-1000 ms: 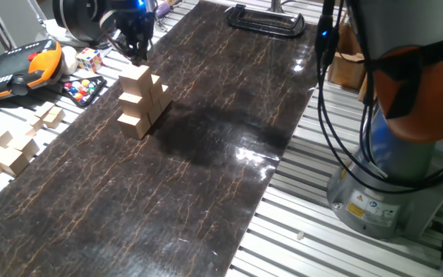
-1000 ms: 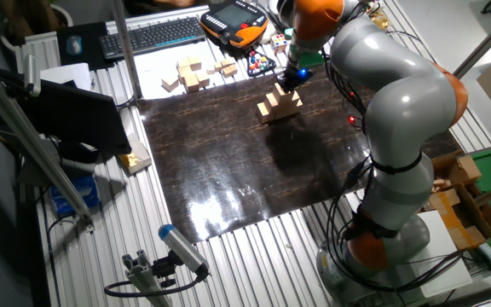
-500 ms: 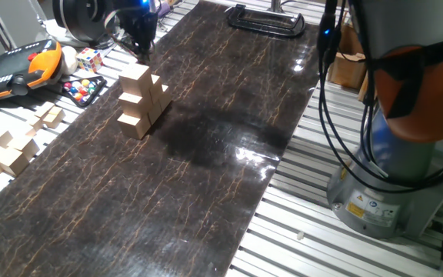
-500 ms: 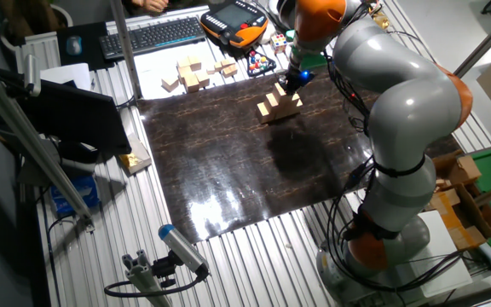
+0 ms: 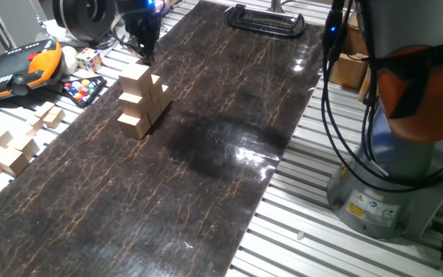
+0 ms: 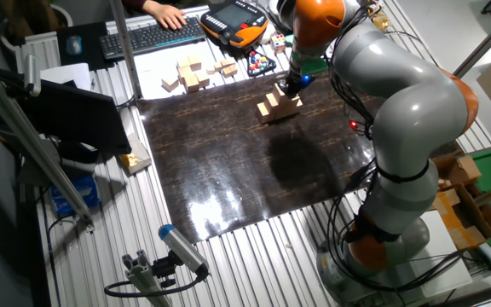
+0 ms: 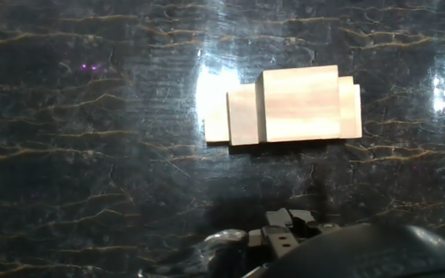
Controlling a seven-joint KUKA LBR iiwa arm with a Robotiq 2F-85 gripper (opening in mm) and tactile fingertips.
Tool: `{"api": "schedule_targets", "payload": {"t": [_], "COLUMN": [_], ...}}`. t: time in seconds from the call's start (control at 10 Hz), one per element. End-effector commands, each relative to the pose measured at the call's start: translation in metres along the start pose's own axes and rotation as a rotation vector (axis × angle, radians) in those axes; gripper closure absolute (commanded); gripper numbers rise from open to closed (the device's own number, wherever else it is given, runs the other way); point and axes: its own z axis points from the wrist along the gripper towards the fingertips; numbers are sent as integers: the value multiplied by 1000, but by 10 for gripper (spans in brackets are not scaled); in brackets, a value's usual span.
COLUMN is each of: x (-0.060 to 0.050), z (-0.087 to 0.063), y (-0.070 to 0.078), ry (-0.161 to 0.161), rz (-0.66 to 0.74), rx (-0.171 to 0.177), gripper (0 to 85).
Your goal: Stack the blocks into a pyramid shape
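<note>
One fixed view shows the pyramid shape (image 5: pixel 140 101) standing on the dark marbled table (image 5: pixel 206 154) at its far left, three tiers of tan blocks narrowing to a single cube on top. The gripper (image 5: pixel 143 48) hangs above and just beyond that top cube, apart from it and holding nothing; its fingers are fully shut. The stacking looks complete, so the step in hand appears to be the retreat, and the next move calls only for a clean lift straight up, clear of the top block. In the hand view the stack (image 7: pixel 288 105) reads as stepped pale squares, edges aligned, the top face bright under glare. Off the mat, to the left, lies a loose pile of smaller wooden pieces (image 5: pixel 6 150).
</note>
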Motion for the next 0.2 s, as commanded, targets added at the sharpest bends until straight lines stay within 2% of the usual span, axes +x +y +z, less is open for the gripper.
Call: {"api": "schedule_targets", "payload": {"t": [0.0, 0.1], "x": [0, 0], "z": [0, 0], "y": [0, -1], "ry": [0, 0], "rz": [1, 1], "rx": [-2, -2], "gripper": [843, 843]}}
